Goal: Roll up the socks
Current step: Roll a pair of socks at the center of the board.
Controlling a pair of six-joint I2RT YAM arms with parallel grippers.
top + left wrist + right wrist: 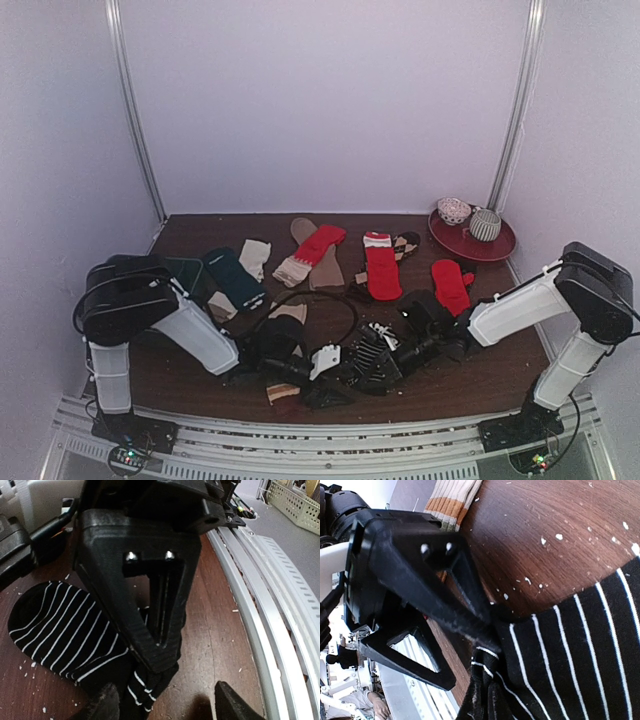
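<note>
Locate striped sock [60, 625] lying on bench [215, 630] at near centre, close to both arm bases; black with thin white lines, one end bunched. Note right pincer [155, 662] clenched on that bunched end, fingers pressed together, tip down at bench level. Note left pincer [167, 700] released, fingers spread either side of the same bunch, one fingertip touching the fabric edge in the right wrist view, nothing grasped. Find other socks farther back: teal sock [235, 275] at left, red socks [382, 270] across middle and right, tan sock [305, 232] behind them. Find two sock balls [485, 224] on red plate [480, 256] at far right corner. See white crumbs [545, 540] scattered over bench around striped sock.
</note>
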